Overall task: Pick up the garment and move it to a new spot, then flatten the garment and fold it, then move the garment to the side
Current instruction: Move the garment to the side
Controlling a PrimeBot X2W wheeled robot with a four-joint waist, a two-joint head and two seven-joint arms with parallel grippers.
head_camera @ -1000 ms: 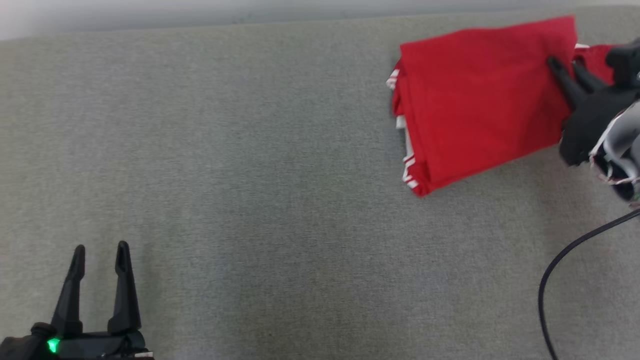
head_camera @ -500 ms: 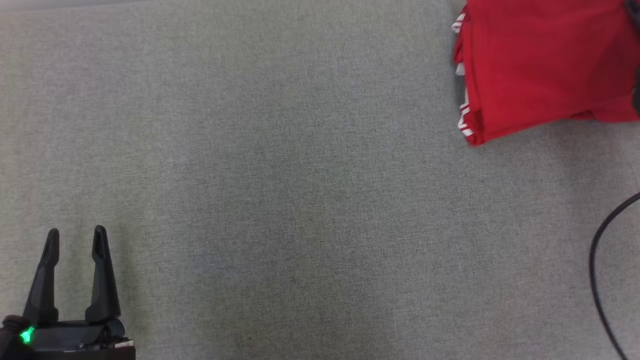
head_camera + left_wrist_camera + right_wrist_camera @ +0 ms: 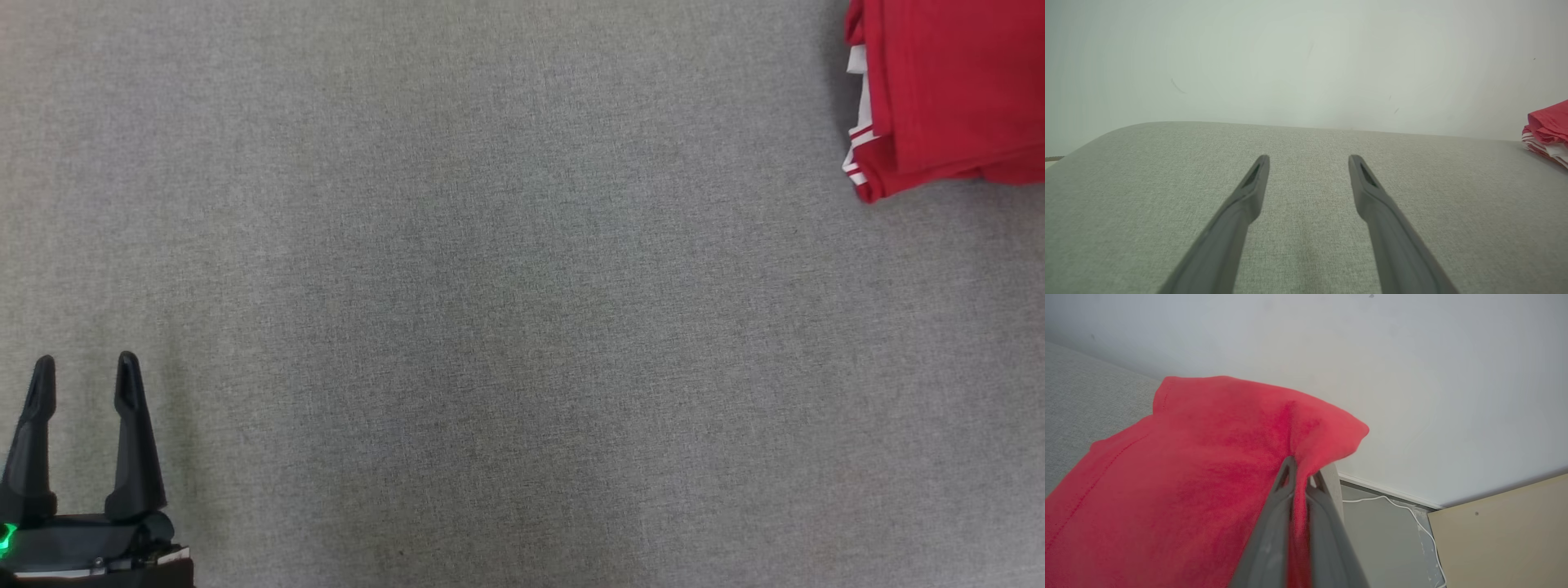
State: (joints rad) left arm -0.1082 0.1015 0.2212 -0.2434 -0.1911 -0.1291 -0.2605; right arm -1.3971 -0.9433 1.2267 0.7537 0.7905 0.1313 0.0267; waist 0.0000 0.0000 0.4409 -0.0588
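Your left jaws stand spread and empty, both dark fingers [image 3: 131,441] pointing out over the grey desk [image 3: 522,294]. Well off to their right, by the desk's far edge, you have the folded red garment [image 3: 955,90] lying with its white-striped layers turned toward them. Your right jaws are pressed together on a raised fold of that garment, with red cloth pinched between the fingers [image 3: 1274,531]. Beyond their tips and to the right, a white cable [image 3: 1400,504] runs along the floor under the pale wall [image 3: 1412,355].
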